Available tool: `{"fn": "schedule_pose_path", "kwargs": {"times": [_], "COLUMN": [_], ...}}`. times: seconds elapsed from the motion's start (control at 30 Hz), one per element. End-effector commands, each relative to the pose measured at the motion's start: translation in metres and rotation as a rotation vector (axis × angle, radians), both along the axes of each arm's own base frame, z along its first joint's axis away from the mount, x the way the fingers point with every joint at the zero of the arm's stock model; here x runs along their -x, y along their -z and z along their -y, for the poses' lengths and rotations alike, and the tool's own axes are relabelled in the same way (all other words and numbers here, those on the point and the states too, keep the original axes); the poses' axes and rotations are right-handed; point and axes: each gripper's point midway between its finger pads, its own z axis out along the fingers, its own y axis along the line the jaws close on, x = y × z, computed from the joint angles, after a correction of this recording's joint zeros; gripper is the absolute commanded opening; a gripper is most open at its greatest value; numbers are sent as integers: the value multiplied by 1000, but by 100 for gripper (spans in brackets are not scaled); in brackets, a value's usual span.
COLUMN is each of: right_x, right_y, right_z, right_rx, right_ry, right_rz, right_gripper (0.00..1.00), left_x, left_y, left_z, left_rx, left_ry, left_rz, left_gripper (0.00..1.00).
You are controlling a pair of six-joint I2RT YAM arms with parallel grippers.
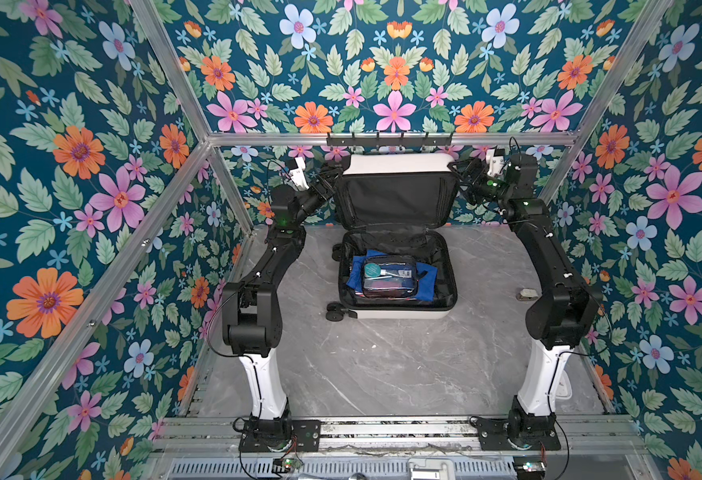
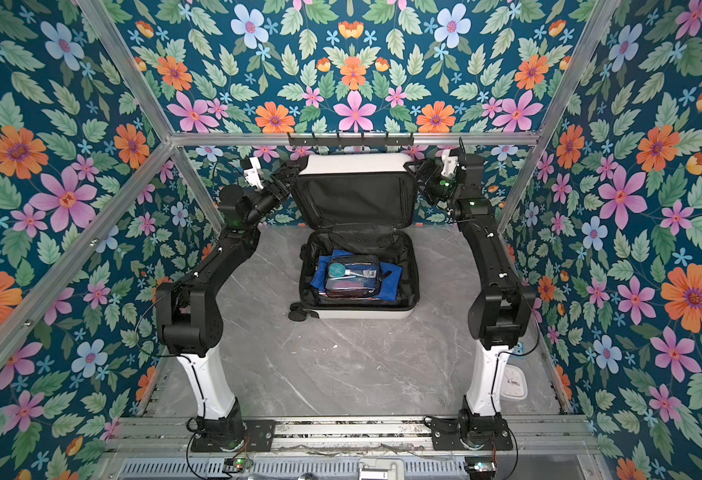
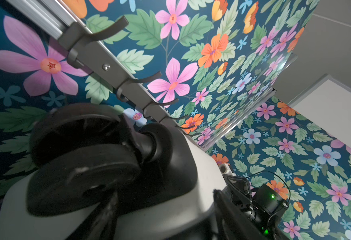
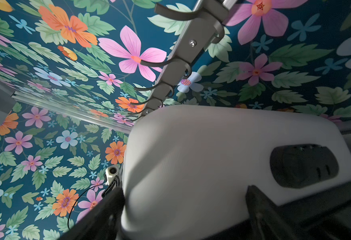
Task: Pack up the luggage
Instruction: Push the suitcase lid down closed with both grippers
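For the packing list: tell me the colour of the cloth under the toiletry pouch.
Royal blue; the cloth shows best in a top view.

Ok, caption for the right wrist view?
Right gripper straddling a corner of the raised white luggage lid, hook rail and floral wall beyond.

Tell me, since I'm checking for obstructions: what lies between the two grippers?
Only the raised lid of the suitcase stands between the left gripper and the right gripper, one at each upper corner. Both top views show it.
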Motion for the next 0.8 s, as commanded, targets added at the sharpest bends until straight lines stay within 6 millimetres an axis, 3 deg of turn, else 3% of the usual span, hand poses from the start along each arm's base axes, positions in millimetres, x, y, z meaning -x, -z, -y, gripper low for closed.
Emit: {"fn": "schedule_pose_path", "kwargs": {"times": [0.0, 0.17, 0.27, 0.3, 0.53, 0.77], "right_x": [22, 51, 71, 86, 151, 207], "right_y": [-9, 5, 23, 17, 91, 136], "right_z": [-12, -8, -5, -4, 13, 36], "right_rx": [-11, -8, -1, -1, 26, 185], "right_ry": [-52, -20, -2, 7, 93, 171], "right_rz": [42, 16, -17, -2, -119, -209], "right_gripper": [91, 90, 90, 90, 90, 92], "left_x": [39, 84, 119, 132, 214, 281], "left_y": [-20, -14, 0, 7, 65, 107], "left_z": [11, 10, 19, 22, 27, 12], "left_rx": [-11, -9, -42, -66, -200, -264], "left_ry": [86, 85, 91, 86, 40, 36], "left_rz": [104, 84, 58, 36, -84, -198], "left_gripper": [71, 70, 71, 71, 73, 73]}}
